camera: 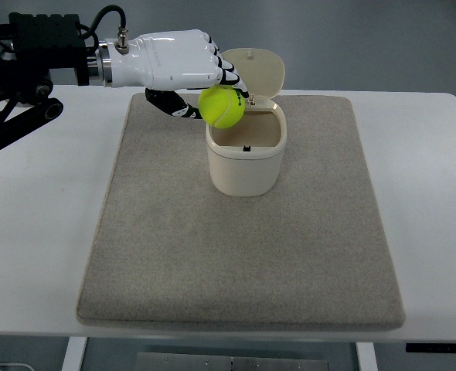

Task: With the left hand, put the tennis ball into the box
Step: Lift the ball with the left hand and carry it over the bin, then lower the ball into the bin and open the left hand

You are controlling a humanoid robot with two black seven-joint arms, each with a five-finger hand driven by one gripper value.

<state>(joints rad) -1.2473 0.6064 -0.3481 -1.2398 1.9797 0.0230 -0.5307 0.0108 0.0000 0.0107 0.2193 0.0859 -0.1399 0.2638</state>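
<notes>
Fingers point(226, 75) of the left hand point(166, 59) clamp the tennis ball point(222, 107) over the box's point(245, 170) open rim, lid point(259, 71) up; no readable writing anywhere.

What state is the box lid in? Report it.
Open. The lid stands tipped back behind the box, whose inside shows, while the left hand holds the tennis ball at its rim.

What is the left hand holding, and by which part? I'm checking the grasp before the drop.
The left hand holds the tennis ball, with its fingers over the top and left side, at the back-left rim of the open box.
</notes>
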